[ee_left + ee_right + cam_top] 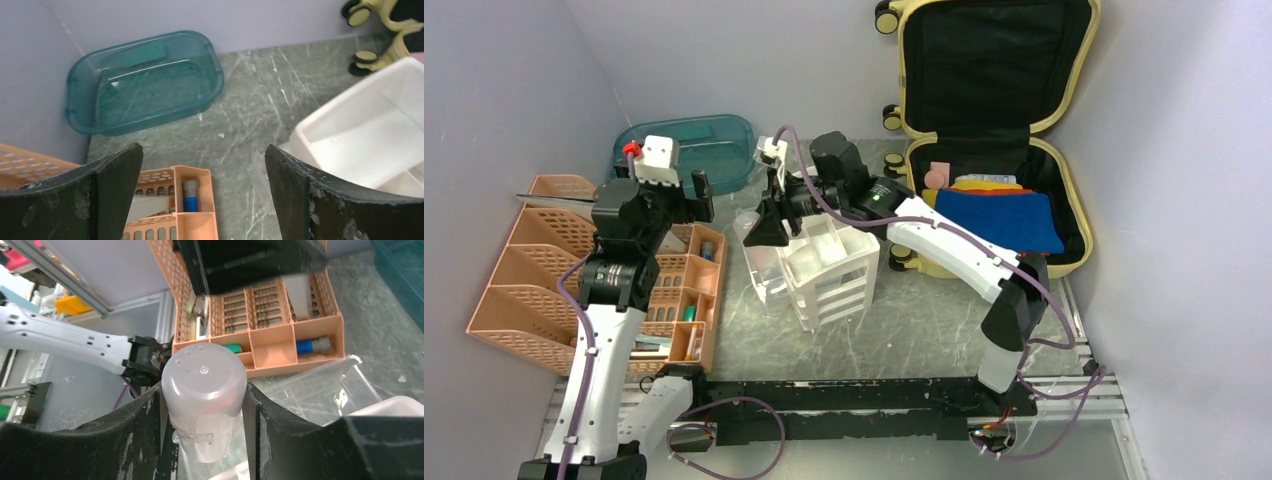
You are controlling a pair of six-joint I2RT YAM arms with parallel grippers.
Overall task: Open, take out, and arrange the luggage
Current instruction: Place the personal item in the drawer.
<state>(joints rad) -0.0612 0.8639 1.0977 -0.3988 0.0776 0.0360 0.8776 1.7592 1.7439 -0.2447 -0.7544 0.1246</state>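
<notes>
The right fingers [145, 425] clamp a translucent shaker bottle [205, 385] by its sides, just beside a white drawer unit [829, 270]. The left fingers [115, 175] stand wide apart, gripping nothing, over an orange organizer [175, 200], with a teal tray [145, 80] beyond them. The bench [250, 100] is grey-green marbled, enclosed by pale lilac walls [754, 50]. Right of and beyond the right fingers, the luggage [984, 70] lies open. Its long axis runs along the back wall, its lid stands upright there, and its wheels face left.

The overhead view's top edge cuts off your pale yellow hard-shell suitcase [994, 120]. Your right arm [954, 250] covers part of the white plastic drawer unit [834, 282]. The translucent white plastic bottle [205, 375] loses its lower end between the right gripper [204, 400]'s fingers.
</notes>
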